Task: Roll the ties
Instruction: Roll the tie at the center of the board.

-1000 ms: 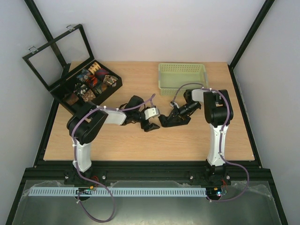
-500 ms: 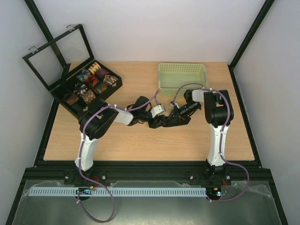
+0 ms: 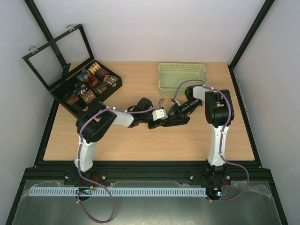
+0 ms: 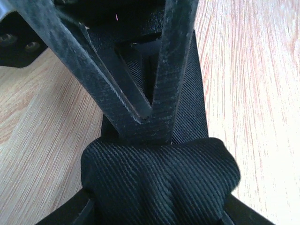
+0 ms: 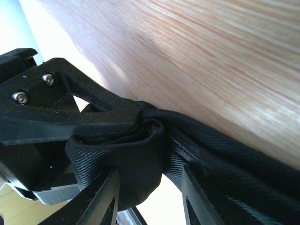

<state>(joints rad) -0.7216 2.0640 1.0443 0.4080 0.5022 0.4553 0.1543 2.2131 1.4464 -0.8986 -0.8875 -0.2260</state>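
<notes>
A plain black tie is wound into a small coil just above the wooden table, and its loose end trails away flat behind it. My left gripper is shut on the coil, which bulges between its two fingers. In the right wrist view the same coil sits between the spread fingers of my right gripper, which is open, with light showing beside the coil. From above, the left gripper and right gripper meet tip to tip at mid-table. Patterned ties, rolled as coils, lie in the box.
A black compartmented box stands at the back left with its framed lid tilted open. A pale green perforated basket sits at the back, just behind the right arm's elbow.
My left gripper has moved right to the black coil and closed on it. The right gripper, shut on the coil before, has spread its jaws.
</notes>
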